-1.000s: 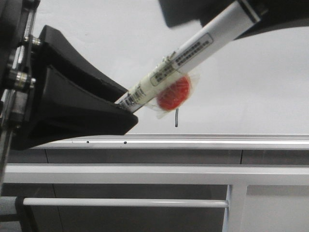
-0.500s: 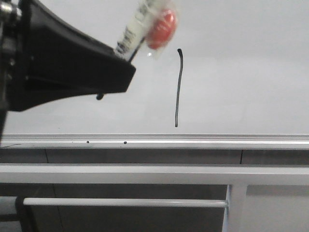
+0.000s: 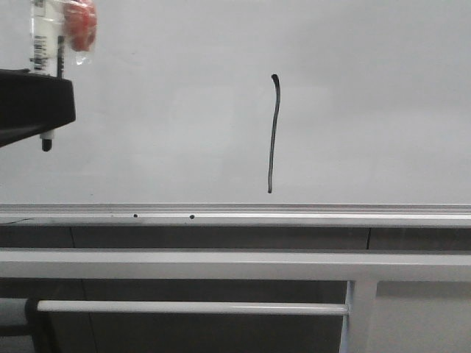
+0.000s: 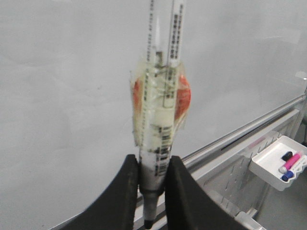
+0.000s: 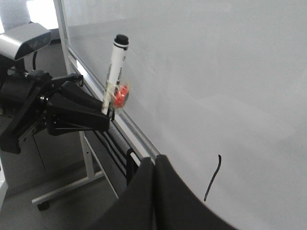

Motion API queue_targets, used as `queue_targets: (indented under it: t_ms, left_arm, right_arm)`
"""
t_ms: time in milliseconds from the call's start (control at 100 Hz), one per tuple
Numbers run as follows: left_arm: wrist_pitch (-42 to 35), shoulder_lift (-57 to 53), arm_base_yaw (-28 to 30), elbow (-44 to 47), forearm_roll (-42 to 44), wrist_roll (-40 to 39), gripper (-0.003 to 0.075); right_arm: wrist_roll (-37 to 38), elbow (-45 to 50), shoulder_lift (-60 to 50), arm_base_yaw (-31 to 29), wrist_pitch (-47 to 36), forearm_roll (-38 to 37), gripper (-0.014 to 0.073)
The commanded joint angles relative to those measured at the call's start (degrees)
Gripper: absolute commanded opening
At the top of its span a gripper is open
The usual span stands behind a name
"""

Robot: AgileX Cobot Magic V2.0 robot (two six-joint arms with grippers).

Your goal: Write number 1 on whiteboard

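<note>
The large glossy white whiteboard [image 3: 368,110] fills the front view, bounded below by its silver aluminium bottom rail [image 3: 294,217] with two small dark holes, and below that by grey metal frame bars [image 3: 221,265]. The left gripper [image 4: 152,184], a black two-fingered unit, sits at the far left of the front view, well apart from the written mark; its jaws are clenched on a white barcode-labelled marker pen [image 4: 160,120], which stands roughly upright with its dark tip pointing down past the fingers. A red disc [image 4: 183,98] is taped to the marker barrel under clear tape. The right gripper [image 5: 154,191] appears only in its own wrist view, its two black fingers pressed together with nothing between them. A white accessory tray [image 4: 278,163] holding pink and blue items hangs off the frame in the left wrist view. The number 1 [image 3: 273,132] is a thin black, slightly curved vertical stroke near the board's centre, above the rail, its lower end clear of it. Judged complete, the main hazards are these: the uncapped tip could add a stray line if the arm swings close to the surface, and a loosened grip would let the marker fall.
</note>
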Motion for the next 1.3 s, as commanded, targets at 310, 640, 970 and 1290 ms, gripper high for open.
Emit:
queue_targets:
  t_ms: [310,640,970,1290]
  left_arm:
    - [-14.25,-0.55,-4.72,2.26,-12.31,7.84,-0.0021]
    - [-23.1,10.38,-4.81,2.34,-11.55,2.97,-0.002]
    - [-37.61,26.99,-9.17,2.32,-10.56,-8.14,-0.002]
    - [-37.61,29.63,-16.0,2.21,-23.62,-8.15,-0.002]
  right_arm:
    - [-0.23,-1.47,-0.31,-0.4,-0.46,-0.43,-0.0063]
    - [-0.23,-1.47,-0.31,-0.4,-0.55,-0.43,-0.0063]
    - [-0.23,-1.47,-0.31,-0.4,-0.55,-0.83,-0.0063]
    - [-0.23,-1.34,0.26,-0.4,-0.23,-2.46,-0.0063]
